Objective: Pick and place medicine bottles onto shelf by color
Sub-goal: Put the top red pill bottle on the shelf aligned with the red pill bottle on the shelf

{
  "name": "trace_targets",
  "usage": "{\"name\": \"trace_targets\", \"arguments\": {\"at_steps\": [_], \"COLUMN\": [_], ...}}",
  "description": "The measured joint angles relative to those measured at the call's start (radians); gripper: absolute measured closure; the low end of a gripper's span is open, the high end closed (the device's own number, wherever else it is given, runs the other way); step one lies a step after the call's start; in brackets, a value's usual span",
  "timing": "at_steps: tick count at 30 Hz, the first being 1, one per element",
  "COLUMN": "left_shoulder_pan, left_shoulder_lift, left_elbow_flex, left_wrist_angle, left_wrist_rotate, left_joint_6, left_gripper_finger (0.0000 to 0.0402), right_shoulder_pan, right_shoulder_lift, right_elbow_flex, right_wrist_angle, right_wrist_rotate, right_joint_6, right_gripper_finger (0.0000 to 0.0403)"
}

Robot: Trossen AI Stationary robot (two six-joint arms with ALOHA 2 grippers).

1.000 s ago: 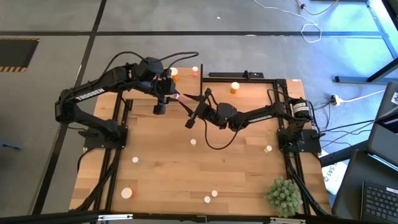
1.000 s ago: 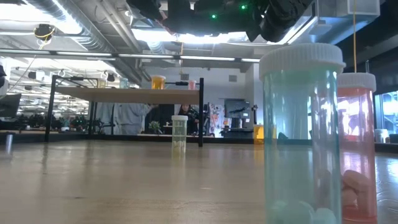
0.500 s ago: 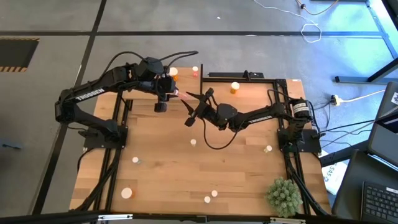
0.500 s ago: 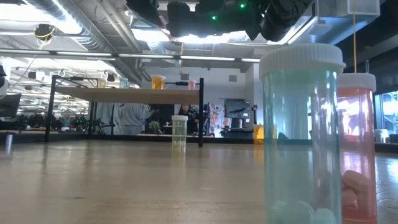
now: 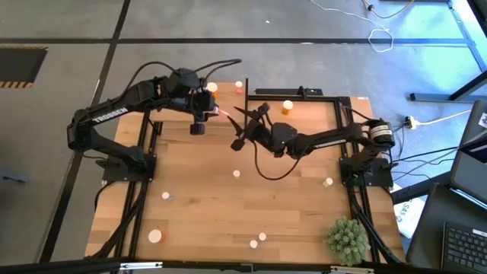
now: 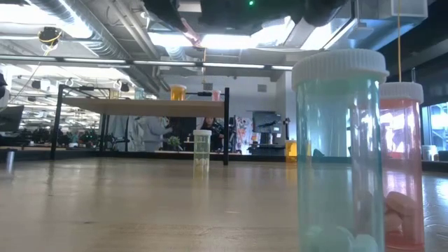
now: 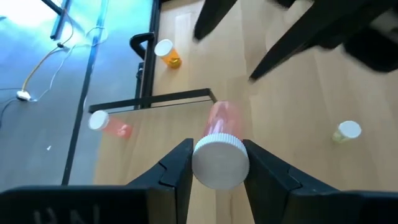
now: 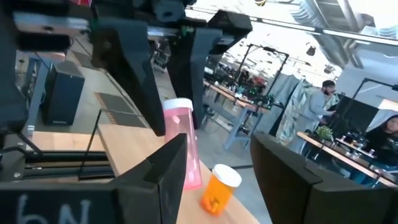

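The pink bottle point(image 7: 219, 149) is clamped by its white cap end between the two fingers of the left gripper point(image 5: 199, 122), held in the air over the far left part of the table point(image 5: 205, 198), just short of the shelf point(image 5: 319, 114) at the far side. In the right wrist view the same bottle point(image 8: 182, 146) shows close ahead, between the left arm's dark fingers. The right gripper point(image 5: 243, 129) hovers just to the right of it with its jaws spread apart and nothing between them (it may be set to receive the bottle, though that is a guess).

By my reading the sorting is at an early stage. On the shelf stand four bottles, a yellowish, a teal, an orange and a pink one; another orange bottle point(image 5: 212, 88) stands on the table to the right of the shelf.

Much is left. A small bottle point(image 5: 236, 173) stands mid-table, one point(image 5: 328, 182) near the right arm's base, one point(image 5: 165, 196) to the left, and three more point(image 5: 155, 237) point(image 5: 262, 237) point(image 5: 253, 244) along the near edge. The low view shows a pale green bottle point(image 6: 344, 150) and a red one point(image 6: 400, 164) close to the camera and a yellowish one point(image 6: 201, 149) farther off. A spiky plant ball point(image 5: 348, 240) sits at the near right corner.
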Motion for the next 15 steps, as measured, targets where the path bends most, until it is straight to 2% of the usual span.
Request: {"name": "trace_targets", "arguments": {"at_steps": [4, 9, 15], "left_shoulder_pan": [0.026, 0.057, 0.089], "left_shoulder_lift": [0.0, 0.0, 0.0], "left_elbow_flex": [0.0, 0.0, 0.0], "left_wrist_angle": [0.0, 0.011, 0.025], "left_wrist_rotate": [0.0, -0.001, -0.002], "left_joint_6": [-0.003, -0.008, -0.011], "left_gripper_finger": [0.0289, 0.0288, 0.0289], "right_shoulder_pan": [0.005, 0.005, 0.005], "right_shoulder_lift": [-0.059, -0.155, -0.255], "right_elbow_flex": [0.0, 0.0, 0.0], "right_wrist_angle": [-0.132, -0.375, -0.583], "right_wrist_rotate": [0.022, 0.02, -0.029], "right_joint_6": [0.035, 0.208, 0.393], "right_gripper_finger": [0.0224, 0.0224, 0.0224]}}
